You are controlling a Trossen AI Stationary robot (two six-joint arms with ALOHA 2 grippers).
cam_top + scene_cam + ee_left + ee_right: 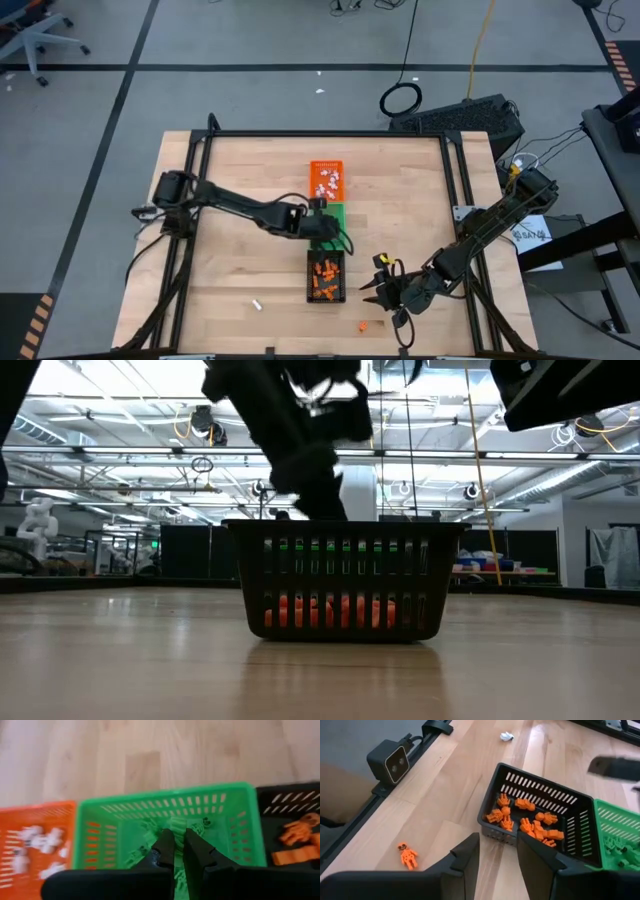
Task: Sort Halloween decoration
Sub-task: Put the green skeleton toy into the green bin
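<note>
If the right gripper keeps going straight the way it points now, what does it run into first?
Most likely the near wall of the black tray holding orange trinkets: it sits dead ahead between the open right gripper fingers. Depth is hard to judge, so it might pass above the rim.

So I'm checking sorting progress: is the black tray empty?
No. The black tray holds a pile of orange trinkets, visible from above too.

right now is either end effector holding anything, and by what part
Cannot be told for the left end effector, shut over the green tray. The right end effector is open and empty.
</note>
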